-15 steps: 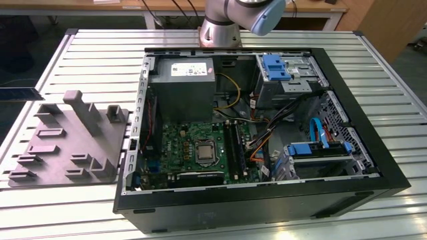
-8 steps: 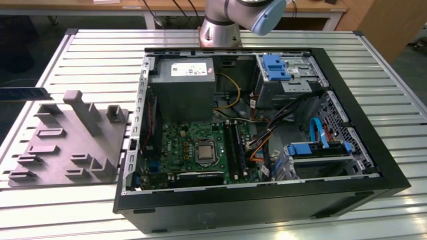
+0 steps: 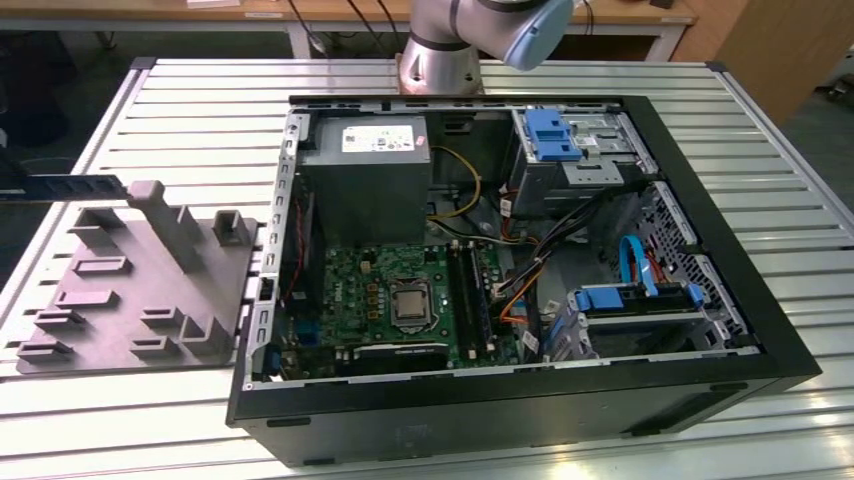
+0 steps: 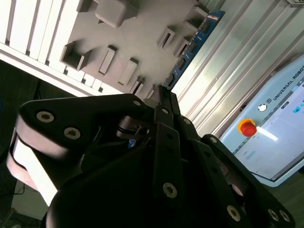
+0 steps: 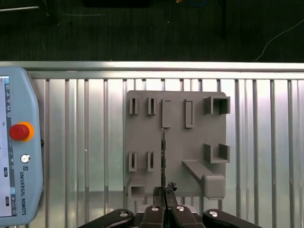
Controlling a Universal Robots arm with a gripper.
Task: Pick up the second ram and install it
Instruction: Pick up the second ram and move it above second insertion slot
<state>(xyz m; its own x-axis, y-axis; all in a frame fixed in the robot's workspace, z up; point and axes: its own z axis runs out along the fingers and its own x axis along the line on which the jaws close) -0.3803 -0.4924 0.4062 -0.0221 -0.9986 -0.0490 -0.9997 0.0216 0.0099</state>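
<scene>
Exterior view: case [image 3: 507, 410] stands open, slots exposed, with the grey holder [image 3: 134, 290] beside it. In the first wrist view the gripper [image 5: 164, 192] is clenched on the ram [image 5: 163, 152], edge-down above the holder, seemingly oriented for slotting.

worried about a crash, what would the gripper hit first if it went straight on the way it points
Probably the grey slotted holder: the gripper, shut on the second ram, points down at it. How far above it hangs is unclear.
</scene>
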